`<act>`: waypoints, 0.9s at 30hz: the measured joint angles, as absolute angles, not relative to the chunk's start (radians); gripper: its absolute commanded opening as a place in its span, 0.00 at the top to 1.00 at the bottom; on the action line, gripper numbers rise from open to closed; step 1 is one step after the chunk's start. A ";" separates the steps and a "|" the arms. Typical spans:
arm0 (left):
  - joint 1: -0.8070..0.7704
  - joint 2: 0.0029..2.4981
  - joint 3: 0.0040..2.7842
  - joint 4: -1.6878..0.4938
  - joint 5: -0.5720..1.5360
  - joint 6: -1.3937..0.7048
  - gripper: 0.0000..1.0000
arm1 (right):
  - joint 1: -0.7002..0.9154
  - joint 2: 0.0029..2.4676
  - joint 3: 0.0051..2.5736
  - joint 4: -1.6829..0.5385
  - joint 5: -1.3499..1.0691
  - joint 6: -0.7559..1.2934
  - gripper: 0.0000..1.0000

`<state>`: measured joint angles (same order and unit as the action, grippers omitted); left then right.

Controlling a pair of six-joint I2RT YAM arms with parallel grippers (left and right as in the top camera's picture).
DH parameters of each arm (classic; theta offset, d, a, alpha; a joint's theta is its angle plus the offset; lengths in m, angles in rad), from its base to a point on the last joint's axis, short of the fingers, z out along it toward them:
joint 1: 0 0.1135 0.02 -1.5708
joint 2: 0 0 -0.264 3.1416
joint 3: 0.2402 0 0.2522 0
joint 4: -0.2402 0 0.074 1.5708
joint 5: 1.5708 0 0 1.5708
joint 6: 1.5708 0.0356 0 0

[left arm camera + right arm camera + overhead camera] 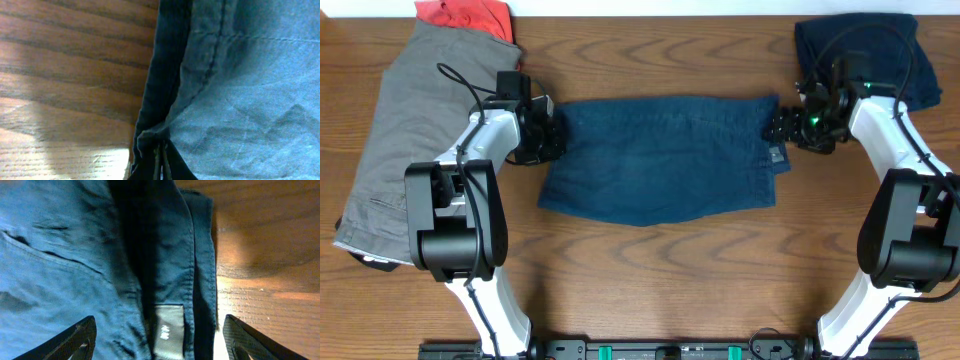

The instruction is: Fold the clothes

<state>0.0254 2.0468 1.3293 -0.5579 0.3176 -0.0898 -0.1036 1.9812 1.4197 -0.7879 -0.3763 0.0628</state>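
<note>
Overhead: grey-khaki shorts (395, 130) lay far left on tabletop (660, 270), red-orange garment (465, 15) at upper left. Next, left pincer (552, 135) pinched the left edge of denim shorts (660, 160), spread flat mid-frame; right pincer (775, 125) stood spread around their right waistband edge. Dark navy garment (820, 45) sat upper right.

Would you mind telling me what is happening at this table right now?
Two robot arms are working on a pair of dark blue denim shorts spread out in the middle. The left gripper is shut on the shorts' left edge, with fabric bunched in its jaws. The right gripper is at the right edge, jaws open on either side of the waistband near the label. Grey-khaki shorts, a red-orange garment and a dark navy garment lie off to the sides.
</note>
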 measured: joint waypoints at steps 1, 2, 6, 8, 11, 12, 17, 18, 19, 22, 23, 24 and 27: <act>0.025 2.048 1.330 -0.556 0.319 -0.089 0.94 | -0.107 1.981 1.404 -0.770 -0.379 0.062 0.21; 0.025 2.048 1.330 -0.555 0.320 -0.088 0.94 | -0.108 1.981 1.389 -0.751 -0.382 0.060 0.22; 0.025 2.049 1.331 -0.552 0.324 -0.088 0.94 | -0.108 1.981 1.332 -0.673 -0.391 0.059 0.25; 0.025 2.049 1.331 -0.551 0.324 -0.088 0.94 | -0.108 1.981 1.297 -0.635 -0.395 0.061 0.28; 0.025 2.050 1.331 -0.549 0.327 -0.084 0.94 | -0.108 1.981 1.245 -0.592 -0.412 0.067 0.33; 0.025 2.050 1.331 -0.548 0.327 -0.084 0.94 | -0.109 1.979 1.235 -0.578 -0.422 0.072 0.35; 0.026 2.051 1.331 -0.543 0.331 -0.081 0.94 | -0.110 1.969 1.185 -0.501 -0.487 0.108 0.44; 0.026 2.052 1.331 -0.543 0.331 -0.081 0.94 | -0.108 1.967 1.172 -0.481 -0.506 0.120 0.48; 0.026 2.052 1.331 -0.543 0.331 -0.081 0.94 | -0.105 1.965 1.161 -0.464 -0.520 0.130 0.52; 0.026 2.052 1.331 -0.542 0.331 -0.081 0.94 | -0.088 1.963 1.132 -0.430 -0.543 0.161 0.80; 0.026 2.052 1.331 -0.542 0.332 -0.081 0.94 | -0.079 1.963 1.127 -0.429 -0.545 0.168 0.85; 0.026 2.052 1.331 -0.542 0.332 -0.081 0.94 | -0.070 1.963 1.121 -0.427 -0.546 0.178 0.92; 0.026 2.052 1.331 -0.542 0.333 -0.081 0.94 | -0.051 1.964 1.109 -0.413 -0.551 0.210 0.99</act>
<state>0.0257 2.0518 1.3312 -0.5415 0.3328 -0.0811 -0.0505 1.9636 1.1091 -0.4129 -0.5514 0.2104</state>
